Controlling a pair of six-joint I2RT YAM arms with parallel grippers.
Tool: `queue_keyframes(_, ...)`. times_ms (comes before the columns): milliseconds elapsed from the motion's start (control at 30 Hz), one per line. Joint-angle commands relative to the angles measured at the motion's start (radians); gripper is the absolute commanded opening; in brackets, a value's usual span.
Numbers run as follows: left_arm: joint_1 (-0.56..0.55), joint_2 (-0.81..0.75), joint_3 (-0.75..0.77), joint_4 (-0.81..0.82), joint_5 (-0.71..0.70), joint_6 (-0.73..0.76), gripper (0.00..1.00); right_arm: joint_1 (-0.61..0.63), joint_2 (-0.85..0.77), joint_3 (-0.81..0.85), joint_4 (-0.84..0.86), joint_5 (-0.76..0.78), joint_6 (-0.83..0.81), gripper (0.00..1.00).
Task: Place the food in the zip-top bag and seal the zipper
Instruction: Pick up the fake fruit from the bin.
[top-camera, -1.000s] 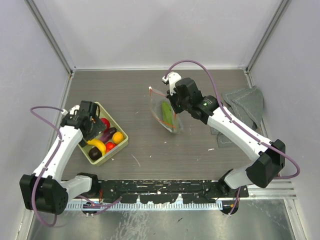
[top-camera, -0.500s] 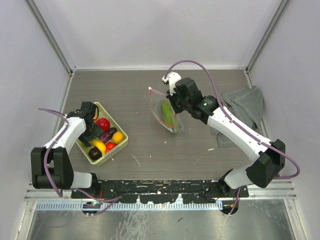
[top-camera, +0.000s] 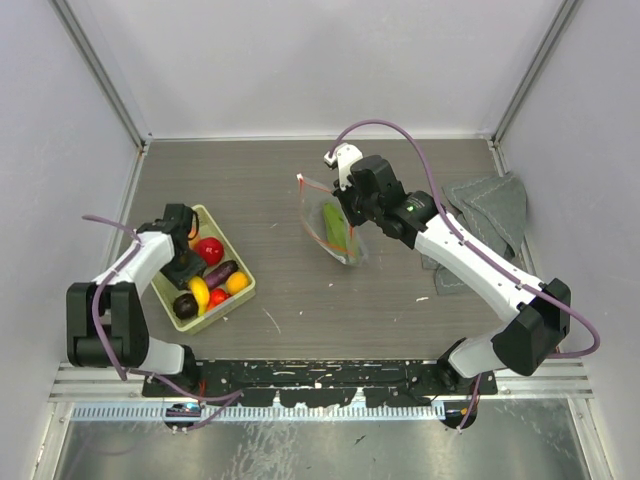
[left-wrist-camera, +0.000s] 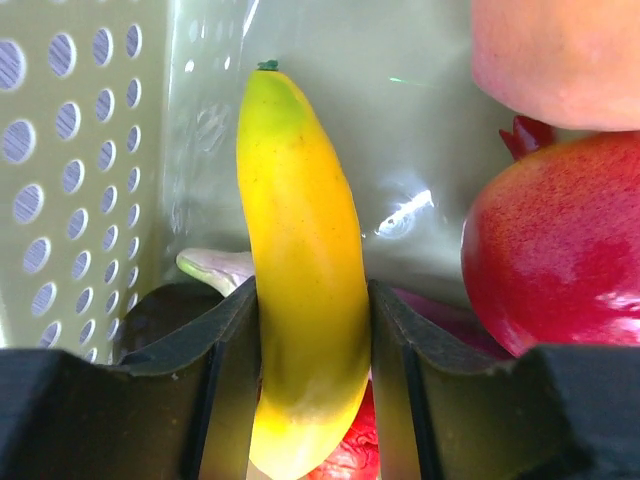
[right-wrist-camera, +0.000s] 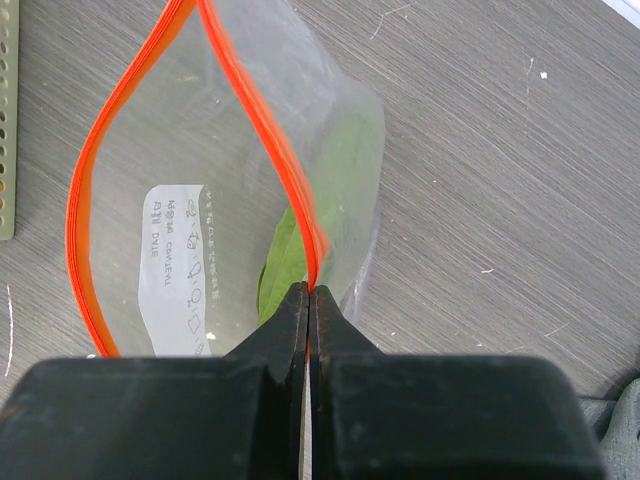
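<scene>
The zip-top bag (top-camera: 336, 232) hangs mid-table with a leafy green piece (right-wrist-camera: 300, 235) inside. My right gripper (right-wrist-camera: 308, 290) is shut on the zipper (right-wrist-camera: 262, 125), the red-orange strip, and holds the mouth open; in the top view the right gripper (top-camera: 348, 220) sits at the bag's right edge. The rest of the food lies in the pale green basket (top-camera: 237, 298): a red pomegranate (left-wrist-camera: 560, 240), a purple eggplant (top-camera: 221, 272), an orange piece (top-camera: 237, 282) and a yellow banana (left-wrist-camera: 300, 250). My left gripper (left-wrist-camera: 312, 370) is down in the basket, both fingers pressed against the banana.
A grey folded cloth (top-camera: 490, 215) lies at the right edge of the table. The basket's perforated wall (left-wrist-camera: 70, 180) is close on the left of my left gripper. Enclosure walls stand on three sides.
My left arm has folded in and lowered its gripper into the basket, around the banana. The fruits have shifted a little. The right arm and bag have not moved.
</scene>
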Motion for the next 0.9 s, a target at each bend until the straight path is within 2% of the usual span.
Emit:
queue_keyframes(0, 0.005, -0.091, 0.015, -0.048, -0.005, 0.018, 0.37, 0.002, -0.043, 0.005, 0.061, 0.014, -0.013, 0.0)
queue_keyframes(300, 0.004, -0.319, 0.074, -0.144, 0.008, 0.039, 0.17, 0.002, -0.045, 0.006, 0.064, 0.003, -0.009, 0.0)
queue_keyframes(600, -0.001, -0.527, 0.122, -0.076, 0.181, 0.048, 0.03, 0.002, -0.039, 0.003, 0.071, 0.003, -0.003, 0.0)
queue_keyframes(867, -0.087, -0.589, 0.18, 0.029, 0.336, -0.021, 0.0, 0.003, -0.044, 0.002, 0.076, -0.007, 0.006, 0.0)
